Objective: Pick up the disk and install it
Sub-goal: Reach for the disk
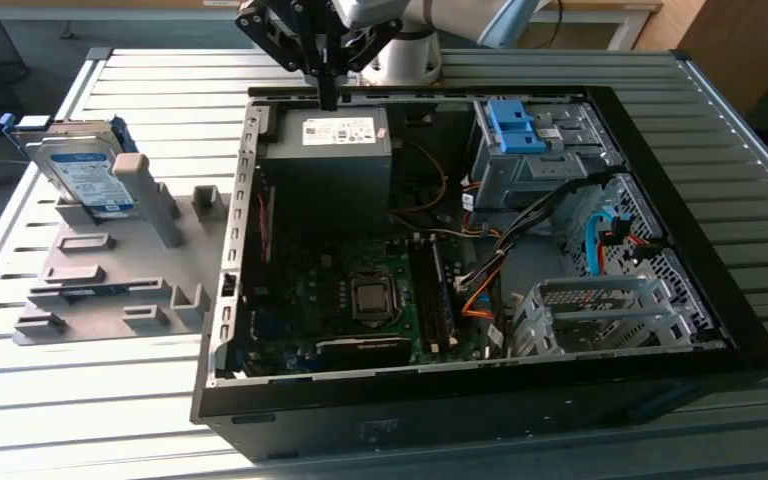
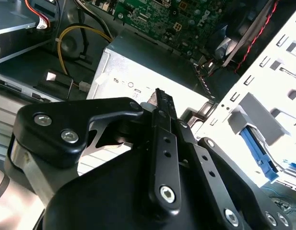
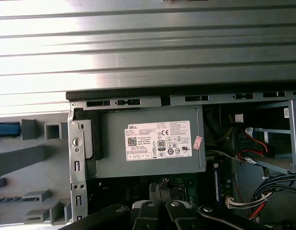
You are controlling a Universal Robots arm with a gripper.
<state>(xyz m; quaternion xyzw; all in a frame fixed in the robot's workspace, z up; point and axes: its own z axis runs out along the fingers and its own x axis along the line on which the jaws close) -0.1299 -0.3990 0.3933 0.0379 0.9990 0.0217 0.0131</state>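
Observation:
The disk (image 1: 84, 170), a silver drive with a white-and-blue label and a blue frame, leans upright in a grey holder (image 1: 104, 270) at the exterior view's left, outside the computer case. My gripper (image 1: 327, 98) hangs over the case's rear edge, above the grey power-supply box (image 1: 337, 150), well to the right of the disk. Its black fingers are pressed together with nothing between them in both wrist views (image 2: 159, 93) (image 3: 160, 208). The first wrist view looks straight down on the power-supply box (image 3: 152, 141).
The open black computer case (image 1: 491, 365) holds a green motherboard (image 1: 357, 290), cables and a metal drive cage (image 1: 598, 310) at the front right. A blue latch (image 1: 511, 125) tops the rear bay. A slatted metal table (image 1: 117, 400) carries everything.

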